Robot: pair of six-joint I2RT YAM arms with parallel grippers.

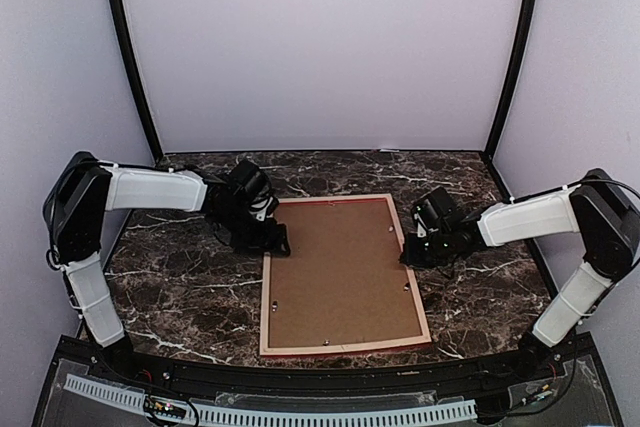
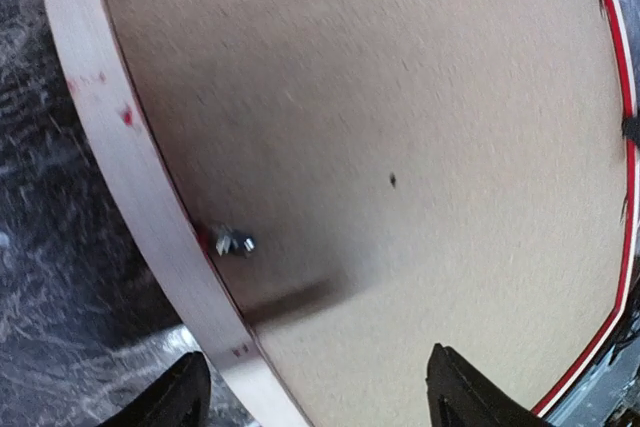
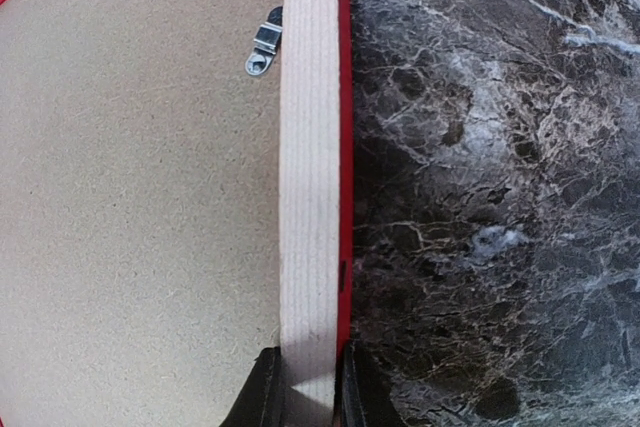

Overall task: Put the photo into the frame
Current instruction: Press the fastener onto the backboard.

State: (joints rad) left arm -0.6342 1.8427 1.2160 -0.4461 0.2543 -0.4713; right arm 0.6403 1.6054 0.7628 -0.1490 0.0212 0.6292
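Overhead view, read from 6 o'clock toward 12 o'clock. The two arm bases sit at the near edge of the dark marble table (image 1: 180, 287), left arm at 7 o'clock and right arm at 5 o'clock.

The frame (image 1: 340, 346) lies flat at the table's centre, back side up. Its pale wood rails face the camera, and only a thin red line of the front face shows along the outer edges. Its long axis runs from 6 o'clock to 12 o'clock, with the short rails at the near and far ends. The far end is turned slightly toward 11 o'clock.

A brown backing board (image 1: 340, 267) fills the opening. Small metal clips (image 3: 262, 47) sit on the board at the inner edge of the rails.

The right gripper (image 1: 408, 255) reaches in from 3 o'clock to the right long rail, past its midpoint. In the wrist view its fingers (image 3: 265, 392) are pressed against both sides of the pale rail, pinching it.

The left gripper (image 1: 280, 242) reaches in from 9 o'clock to the left long rail, near the far corner. Its fingers (image 2: 175, 397) stand spread wide. One is outside the rail over the marble and the other is over the backing board, so they straddle the rail without clamping it.

Pale walls close the scene at 12 o'clock.
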